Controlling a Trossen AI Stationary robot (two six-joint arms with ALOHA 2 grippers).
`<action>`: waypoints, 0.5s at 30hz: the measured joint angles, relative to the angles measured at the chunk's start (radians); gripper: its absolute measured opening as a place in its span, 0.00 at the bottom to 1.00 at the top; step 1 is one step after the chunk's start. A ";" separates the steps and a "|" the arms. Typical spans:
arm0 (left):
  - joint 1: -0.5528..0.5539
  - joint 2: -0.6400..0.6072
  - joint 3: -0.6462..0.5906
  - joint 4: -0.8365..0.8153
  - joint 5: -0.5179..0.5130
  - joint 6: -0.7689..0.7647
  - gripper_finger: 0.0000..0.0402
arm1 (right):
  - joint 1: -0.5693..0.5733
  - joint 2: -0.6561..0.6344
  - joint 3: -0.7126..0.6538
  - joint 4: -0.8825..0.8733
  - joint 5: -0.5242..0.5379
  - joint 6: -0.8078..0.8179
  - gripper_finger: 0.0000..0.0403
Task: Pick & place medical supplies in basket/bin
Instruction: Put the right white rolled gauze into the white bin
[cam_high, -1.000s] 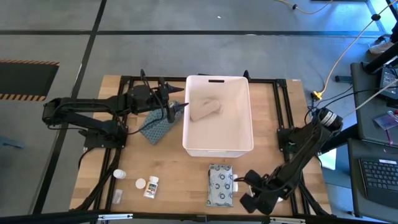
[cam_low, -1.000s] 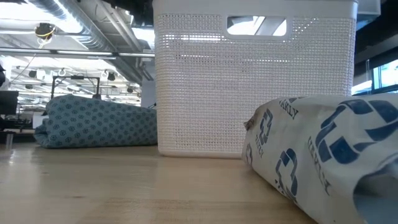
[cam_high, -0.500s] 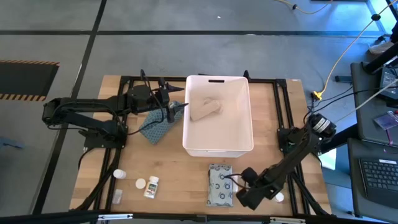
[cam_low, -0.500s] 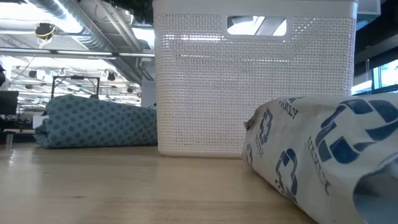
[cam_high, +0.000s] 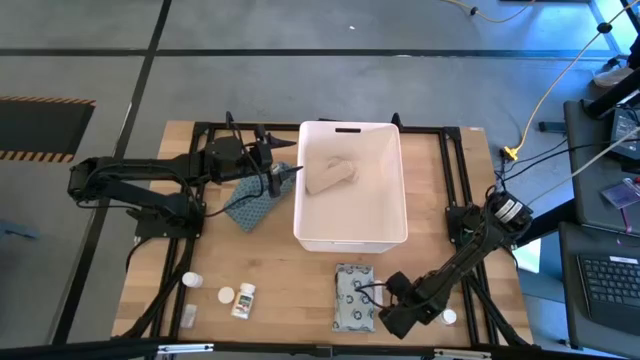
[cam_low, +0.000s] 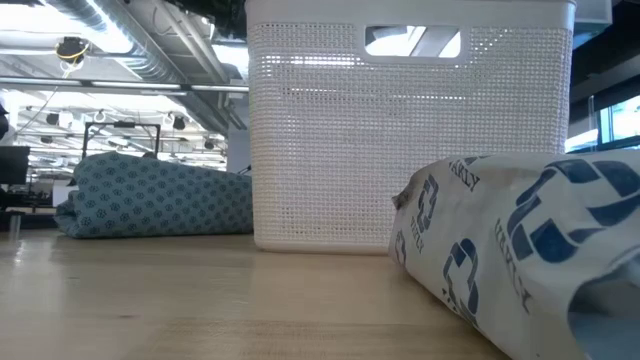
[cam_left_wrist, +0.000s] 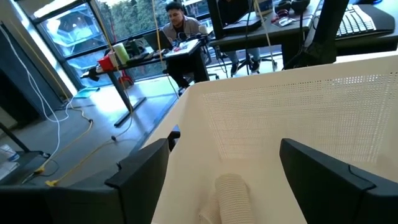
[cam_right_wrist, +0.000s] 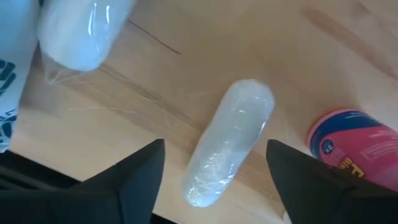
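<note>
Wooden table (cam_high: 290, 275) under us, pale planks edged by a black frame, grey floor all round it. Out past the left wrist camera there's an office: desks, monitors, big windows, a person seated at a desk (cam_left_wrist: 180, 25).

Far left, near the table's front corner, three small white bottles (cam_high: 225, 296) lie loose, well apart from the tub. Further in, the left gripper (cam_high: 285, 172) hovers at the white tub's (cam_high: 350, 235) left wall, fingers spread and empty, a blue patterned cloth pack (cam_high: 250, 205) lying just beside the tub under the arm.

Centre now: the tub sits with its long axis running front to back, slot handle on the far short wall. Inside, the beige bandage roll (cam_high: 328, 177) lies in the far half, tilted on a diagonal.

In front of the tub, the flat grey-white patterned pack (cam_high: 355, 297) lies on the table, long axis front to back too.

Right of that, the right gripper (cam_high: 388, 318) is low at the pack's edge, fingers apart, straddling a clear-wrapped white tube (cam_right_wrist: 230, 140) that lies flat between them. A pink-labelled bottle (cam_right_wrist: 354, 140) lies just beside it.
</note>
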 joint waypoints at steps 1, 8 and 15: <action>0.000 0.000 0.000 0.000 0.000 0.000 0.75 | 0.000 0.000 0.000 0.000 0.000 0.000 0.66; 0.000 0.000 0.000 -0.001 0.000 0.000 0.75 | -0.002 0.000 -0.011 -0.001 0.000 -0.002 0.53; 0.000 0.000 0.000 -0.009 0.000 0.000 0.75 | -0.006 0.000 -0.025 0.018 0.000 0.007 0.45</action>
